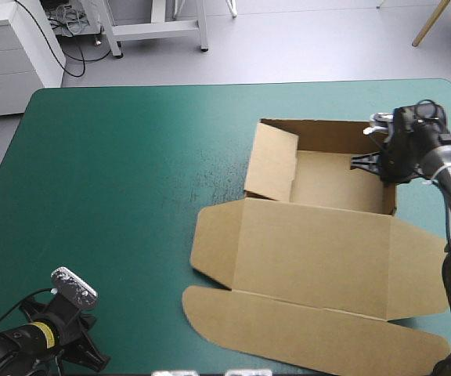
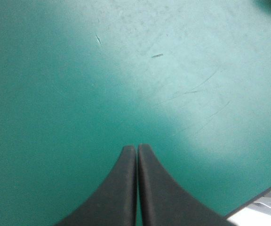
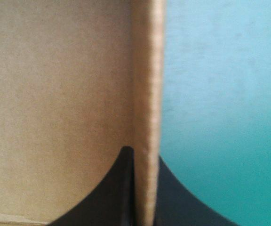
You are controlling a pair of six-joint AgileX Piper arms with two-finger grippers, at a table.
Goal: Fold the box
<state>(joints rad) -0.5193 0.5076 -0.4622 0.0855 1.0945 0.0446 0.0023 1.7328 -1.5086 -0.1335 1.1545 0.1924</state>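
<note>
The brown box (image 1: 319, 227) lies right of the table's middle as an open tray with walls raised at the far side. Its lid (image 1: 312, 329) is spread flat toward the near edge. A side flap (image 1: 271, 163) stands tilted at the tray's left. My right gripper (image 1: 376, 162) sits at the tray's right wall (image 3: 148, 94), shut on that wall, one black finger on each side of the board. My left gripper (image 2: 137, 148) is shut and holds nothing. It rests low over bare teal-green cover near the table's front left corner (image 1: 73, 333), far from the box.
The teal-green cover (image 1: 116, 180) stretches bare across the left half of the table. The lid's rounded flaps (image 1: 210, 251) reach toward the near edge. A white cabinet (image 1: 14, 47) stands beyond the far left corner.
</note>
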